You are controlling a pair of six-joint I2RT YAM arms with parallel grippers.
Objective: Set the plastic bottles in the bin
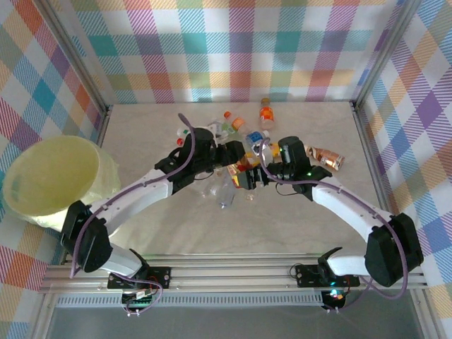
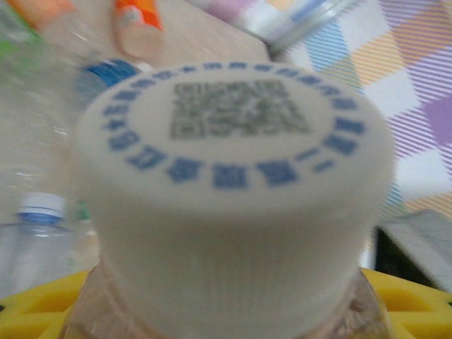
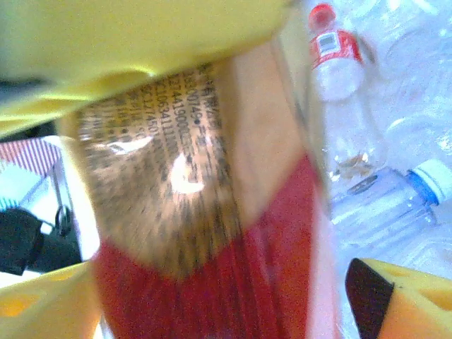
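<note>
Field notes. The plastic bottles (image 1: 240,138) are being seen in a loose cluster on the table (image 1: 212,233), toward its far side. The bin (image 1: 104,175) is standing at the left, well apart from the cluster. Both arms are being held above the pile.

The left gripper (image 1: 230,152): a clear white-capped bottle (image 2: 233,176), blue print on its cap, is being clamped between the yellow jaws just below the cap.

The right gripper (image 1: 248,176): a labelled bottle (image 3: 205,212), brown and red, is lying between the jaws and is blurred. The jaws are standing apart.

Beyond it, a red-capped bottle (image 3: 335,63) and a blue-capped bottle (image 3: 395,194), both clear, are lying near each other on the table. An orange bottle (image 1: 266,111) is sitting at the cluster's far edge. A copper-toned bottle (image 1: 326,157) is lying at its right.
</note>
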